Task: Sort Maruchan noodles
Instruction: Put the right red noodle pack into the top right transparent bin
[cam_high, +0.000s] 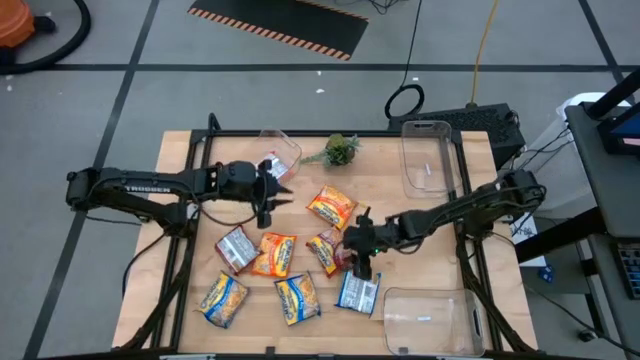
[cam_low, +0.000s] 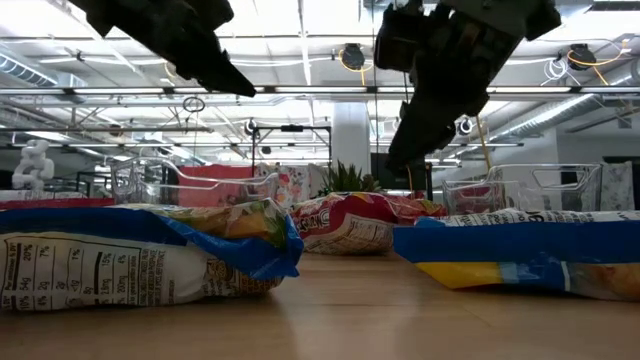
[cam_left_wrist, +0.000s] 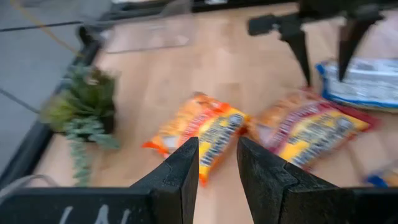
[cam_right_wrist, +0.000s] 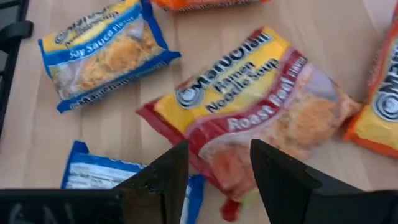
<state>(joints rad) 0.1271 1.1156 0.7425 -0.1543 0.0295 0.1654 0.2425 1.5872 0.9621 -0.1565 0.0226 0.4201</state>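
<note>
Seven Maruchan noodle packets lie flat in the lower middle of the high view. An orange packet lies uppermost, tilted. Below it, a red-and-yellow Roast Beef packet partly overlaps the upper edge of a blue-white packet, face down. To the left lie a second orange packet and a silver-red packet, touching. Two yellow-and-blue packets occupy the lower left: one tilted, the other just right of it.
</note>
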